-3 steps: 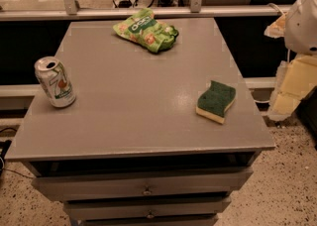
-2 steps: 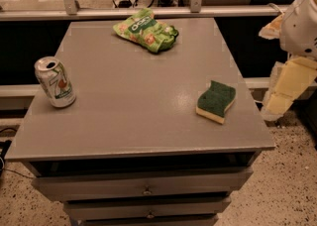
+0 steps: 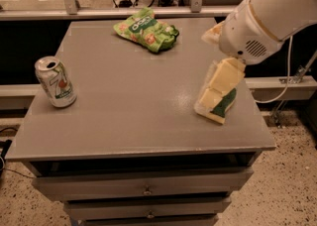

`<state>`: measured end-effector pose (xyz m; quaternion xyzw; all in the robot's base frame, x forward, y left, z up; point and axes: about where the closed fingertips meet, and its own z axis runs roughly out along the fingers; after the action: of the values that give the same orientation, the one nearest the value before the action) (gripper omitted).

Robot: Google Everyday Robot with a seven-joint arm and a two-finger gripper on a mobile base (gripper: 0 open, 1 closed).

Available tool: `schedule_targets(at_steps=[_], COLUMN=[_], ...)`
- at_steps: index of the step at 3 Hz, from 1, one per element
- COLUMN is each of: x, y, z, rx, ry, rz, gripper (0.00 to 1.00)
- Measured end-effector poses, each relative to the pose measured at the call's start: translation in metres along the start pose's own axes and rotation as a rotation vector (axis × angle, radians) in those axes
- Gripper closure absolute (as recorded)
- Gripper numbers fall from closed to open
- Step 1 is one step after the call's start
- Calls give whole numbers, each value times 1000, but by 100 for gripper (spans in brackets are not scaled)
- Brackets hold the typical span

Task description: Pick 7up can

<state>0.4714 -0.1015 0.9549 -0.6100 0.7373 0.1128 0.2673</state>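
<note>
The 7up can (image 3: 55, 82) stands upright near the left edge of the grey table (image 3: 133, 91). It is silver-white with green markings, a red spot and a shiny top. My gripper (image 3: 214, 91) hangs from the white arm (image 3: 267, 17) over the right side of the table, pointing down, far to the right of the can. It holds nothing that I can see.
A green snack bag (image 3: 146, 29) with white lettering lies at the back middle of the table. A green and yellow sponge (image 3: 224, 108) lies at the right, partly hidden behind the gripper. Drawers are below the tabletop. A metal rail runs behind the table.
The arm has swung in from beyond the table's right edge to over its right side, and the gripper now covers part of the sponge. The can has not moved.
</note>
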Motion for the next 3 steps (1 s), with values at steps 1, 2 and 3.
schedule_targets(at_steps=[1, 2, 3], x=[-56, -110, -110], y=[6, 23, 23], z=[41, 71, 71], rx=[-65, -117, -117], ry=[-151, -292, -292], rz=[-28, -42, -43], gripper=[0, 0, 0])
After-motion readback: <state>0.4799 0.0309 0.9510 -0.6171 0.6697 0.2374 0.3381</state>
